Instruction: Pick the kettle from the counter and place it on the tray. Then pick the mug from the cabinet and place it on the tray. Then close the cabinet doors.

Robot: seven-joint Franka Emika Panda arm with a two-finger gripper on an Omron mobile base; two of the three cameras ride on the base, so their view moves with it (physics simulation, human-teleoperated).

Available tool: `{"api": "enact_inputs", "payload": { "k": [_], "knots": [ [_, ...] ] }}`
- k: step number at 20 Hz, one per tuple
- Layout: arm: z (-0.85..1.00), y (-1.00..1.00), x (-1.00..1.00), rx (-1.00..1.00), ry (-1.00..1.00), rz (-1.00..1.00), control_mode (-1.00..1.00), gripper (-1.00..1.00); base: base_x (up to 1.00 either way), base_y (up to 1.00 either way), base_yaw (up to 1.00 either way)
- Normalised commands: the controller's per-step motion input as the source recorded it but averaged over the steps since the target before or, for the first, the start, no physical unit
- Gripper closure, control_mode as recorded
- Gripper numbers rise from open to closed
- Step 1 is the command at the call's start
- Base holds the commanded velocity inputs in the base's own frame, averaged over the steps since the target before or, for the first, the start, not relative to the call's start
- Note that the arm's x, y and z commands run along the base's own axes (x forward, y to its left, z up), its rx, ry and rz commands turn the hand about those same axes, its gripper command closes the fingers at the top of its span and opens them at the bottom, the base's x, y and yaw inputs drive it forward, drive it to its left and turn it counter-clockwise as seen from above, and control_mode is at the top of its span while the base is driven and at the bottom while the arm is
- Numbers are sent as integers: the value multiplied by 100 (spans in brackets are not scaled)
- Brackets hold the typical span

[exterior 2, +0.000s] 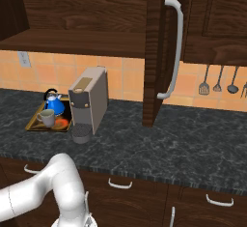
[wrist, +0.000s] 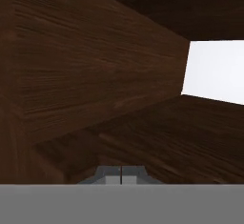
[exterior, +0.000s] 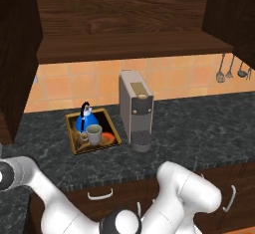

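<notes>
The blue kettle and the beige-grey mug both stand on the gold-rimmed tray on the dark speckled counter. Above it the cabinet stands open, its shelf bare. The left door and the right door, which has a silver bar handle, swing outward. In the hand view my gripper is shut with nothing in it, close to dark wood panels.
A tall grey coffee machine stands just right of the tray. Utensils hang on the tiled wall at the right. Drawers with white handles run below the counter.
</notes>
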Motion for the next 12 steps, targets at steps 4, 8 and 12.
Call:
{"api": "enact_inputs", "payload": {
  "k": [4,8,12],
  "knots": [
    [27,-4,6,-9,-5,0,-100,100,0,0,0],
    [28,-34,-4,-1,-8,0,-100,100,0,0,0],
    [26,-49,-9,0,-10,0,-100,100,0,0,0]
  ]
}}
